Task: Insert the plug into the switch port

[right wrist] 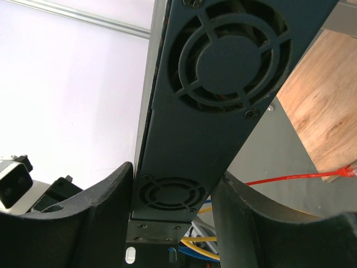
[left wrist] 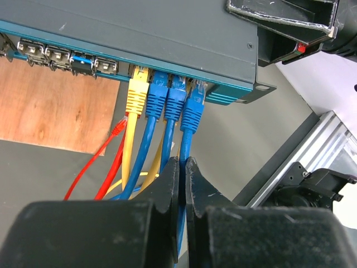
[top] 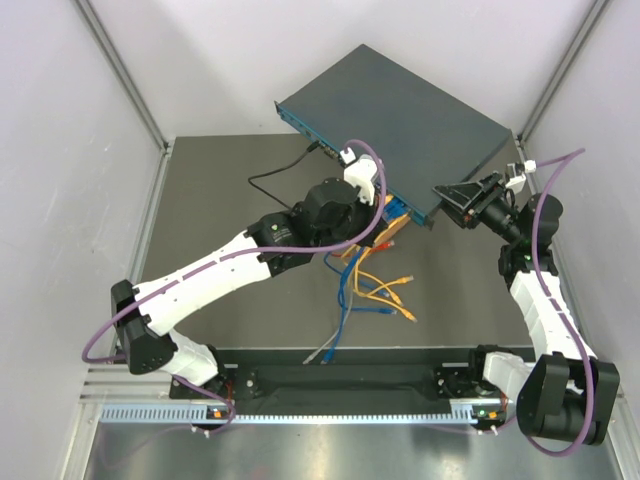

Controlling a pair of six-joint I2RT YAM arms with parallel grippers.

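Note:
The switch [top: 400, 110] is a flat dark teal-grey box lying at an angle at the back of the table. Its port row [left wrist: 67, 56] faces the left wrist camera. The rightmost blue plug [left wrist: 192, 111] sits in a port near the switch's right end, beside two other blue plugs and a yellow plug [left wrist: 137, 92]. My left gripper [left wrist: 182, 162] is shut on this plug's blue cable [left wrist: 186, 142], a short way below the plug. My right gripper [right wrist: 174, 173] is shut across the switch's fan-vented end [right wrist: 223, 84], one finger on each flat face.
A brown wooden board [left wrist: 56, 106] lies under the switch's front. A loose red cable [left wrist: 117, 128] ends beside it. Orange, yellow and blue cables [top: 375, 285] trail over the dark mat toward the near edge. White walls and an aluminium rail [left wrist: 304, 162] close in on the right.

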